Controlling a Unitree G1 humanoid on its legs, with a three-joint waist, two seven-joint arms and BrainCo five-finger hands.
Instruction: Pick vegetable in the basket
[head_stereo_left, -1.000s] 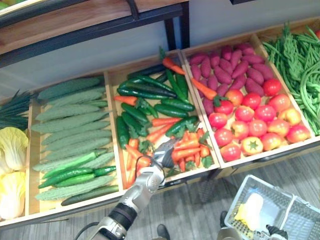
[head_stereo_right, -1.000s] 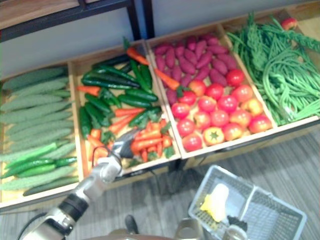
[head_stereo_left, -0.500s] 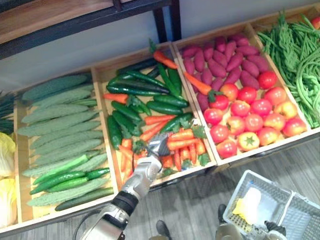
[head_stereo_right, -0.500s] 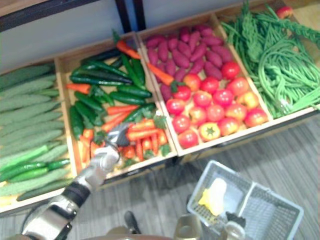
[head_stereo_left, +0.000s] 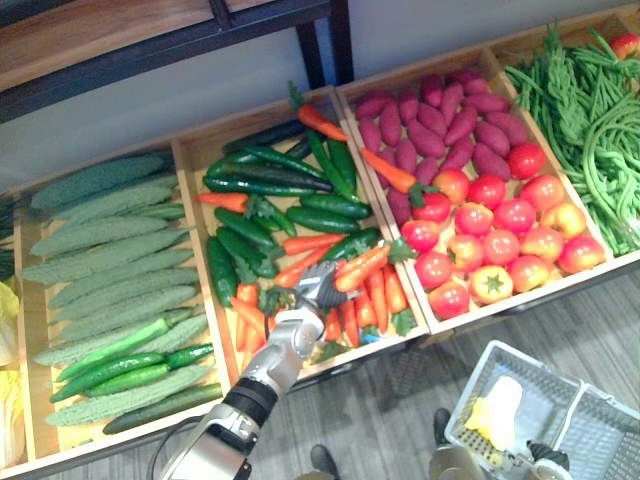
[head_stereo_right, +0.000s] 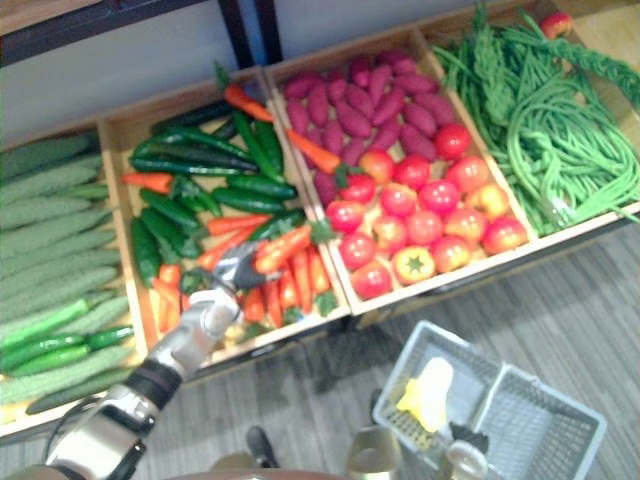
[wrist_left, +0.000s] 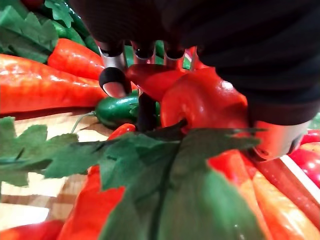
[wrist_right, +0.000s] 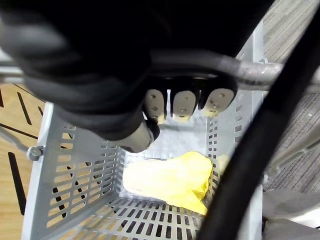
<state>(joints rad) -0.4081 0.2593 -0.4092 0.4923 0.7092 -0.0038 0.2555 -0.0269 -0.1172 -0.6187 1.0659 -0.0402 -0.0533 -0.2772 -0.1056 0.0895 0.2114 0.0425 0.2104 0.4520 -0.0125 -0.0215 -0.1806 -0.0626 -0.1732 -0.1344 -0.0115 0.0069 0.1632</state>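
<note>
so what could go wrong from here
The left hand grips the carrot by one end, so it could pivot or slip out of the fingers. The basket hangs well off to the right, in the right hand, so the carrot may snag neighbouring carrots or clip the crate wall on the way.

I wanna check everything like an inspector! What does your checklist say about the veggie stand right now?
Surface: wooden crate of cucumbers and loose carrots.
Job's things: carrot with green leaves, gripped over the pile; grey basket holding a yellow item.
Clutter: bitter gourds, sweet potatoes, tomatoes and green beans in neighbouring crates.
Hands: left hand curled round the carrot; right hand curled round the basket handle.
Cables: black cable by the left arm.
Surroundings: grey floor.
</note>
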